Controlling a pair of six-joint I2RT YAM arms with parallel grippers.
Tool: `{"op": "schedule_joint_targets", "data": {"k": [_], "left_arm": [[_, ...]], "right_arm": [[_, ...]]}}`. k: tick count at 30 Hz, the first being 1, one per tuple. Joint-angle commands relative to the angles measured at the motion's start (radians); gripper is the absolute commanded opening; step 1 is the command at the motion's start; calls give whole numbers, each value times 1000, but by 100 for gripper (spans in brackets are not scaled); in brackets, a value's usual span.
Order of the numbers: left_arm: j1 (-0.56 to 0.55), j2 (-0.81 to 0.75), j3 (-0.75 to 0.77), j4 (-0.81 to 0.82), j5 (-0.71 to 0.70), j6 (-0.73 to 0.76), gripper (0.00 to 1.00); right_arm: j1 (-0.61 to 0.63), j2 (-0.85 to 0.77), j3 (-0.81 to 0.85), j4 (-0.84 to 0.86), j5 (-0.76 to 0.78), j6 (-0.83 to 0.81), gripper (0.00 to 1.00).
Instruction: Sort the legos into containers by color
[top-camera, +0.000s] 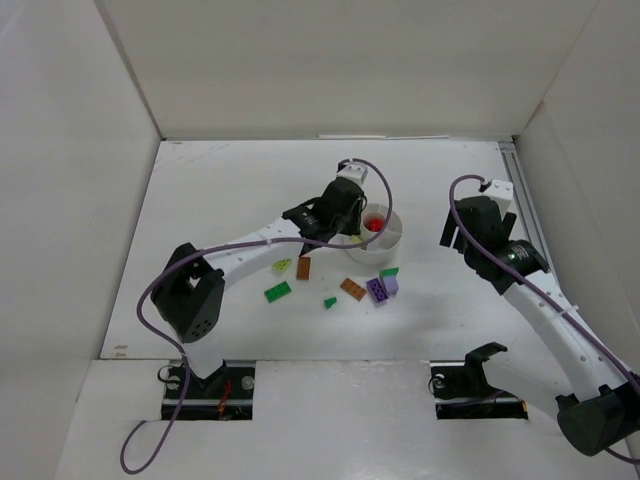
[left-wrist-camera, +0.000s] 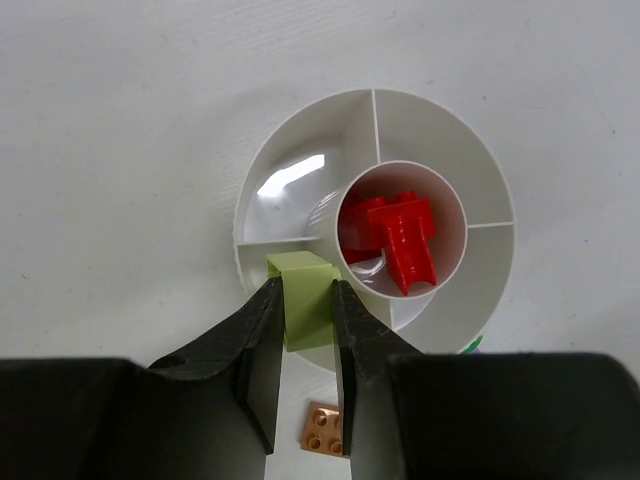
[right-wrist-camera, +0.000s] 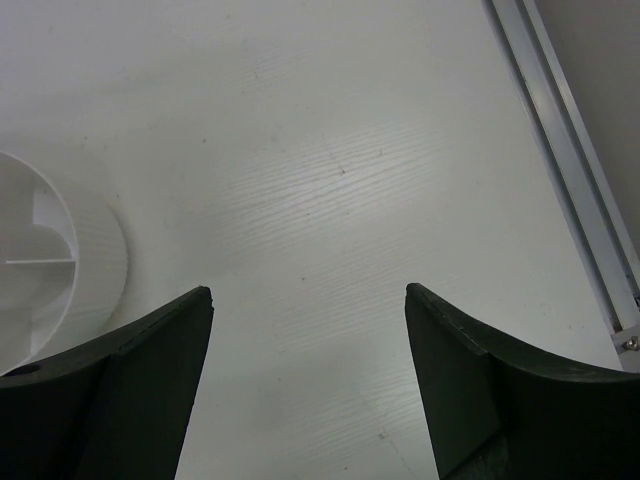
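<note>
The round white tub (top-camera: 392, 243) stands mid-table, and red legos (top-camera: 375, 224) lie in its central circle. My left gripper (top-camera: 345, 222) hangs over the tub's left side. In the left wrist view it (left-wrist-camera: 305, 287) is shut on a yellow-green lego (left-wrist-camera: 305, 305), held above the tub's (left-wrist-camera: 430, 150) near-left rim beside the red legos (left-wrist-camera: 400, 240). My right gripper (top-camera: 466, 228) is open and empty right of the tub, over bare table in its own view (right-wrist-camera: 308, 290). Loose legos lie in front of the tub: yellow-green (top-camera: 283, 266), orange-brown (top-camera: 303, 267), green (top-camera: 278, 291), purple (top-camera: 378, 290).
More loose pieces lie near the tub: an orange-brown brick (top-camera: 352, 289) that also shows under my left fingers (left-wrist-camera: 325, 428), and small green pieces (top-camera: 330, 302) (top-camera: 389, 272). The tub edge (right-wrist-camera: 60, 260) shows left of my right gripper. A metal rail (right-wrist-camera: 570, 160) runs along the right wall.
</note>
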Motion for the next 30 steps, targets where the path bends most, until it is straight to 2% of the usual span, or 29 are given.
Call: {"op": "schedule_joint_targets", "data": {"k": [1,8,9,10,12,14,16,19,22,24,26,27,28,30], "left_arm": [[1,-26,-8,63,59,-1,18],[1,5,1,66,80,-1,23],[1,5,1,66,80,-1,26],[1,5,1,55,80,-15,35],[1,-7,-8,55,80,-15,39],[1,-27,-33,64,80,-25,49],[1,-58,-47,64,99,-25,53],[1,-102,-57,64,99,-45,53],[10,-188,-94,18,38,-59,62],[19,-250,-125,-25,-14,-94,78],[20,-358,-190,-63,-68,-131,100],[29,-394,-213,-88,-131,-198,100],[41,-431,-233,-156,-151,-241,100],[110,-526,-292,-236,-160,-338,100]], "right_arm": [[-5,-7,15,-2,28,-11,82],[-5,2,15,-11,28,-11,82],[-5,2,15,-11,28,-11,82],[-5,2,15,-11,28,-11,82],[-5,2,15,-11,28,-11,82],[-5,2,15,-11,28,-11,82],[-5,-7,15,-11,28,-11,82],[-5,-7,15,-11,5,-37,82],[-5,-30,1,62,-90,-126,84],[39,-30,-10,88,-118,-157,84],[99,-21,-10,116,-106,-181,84],[139,-10,-10,133,-95,-193,85],[230,-1,1,154,-81,-210,85],[321,51,15,248,-123,-288,85]]}}
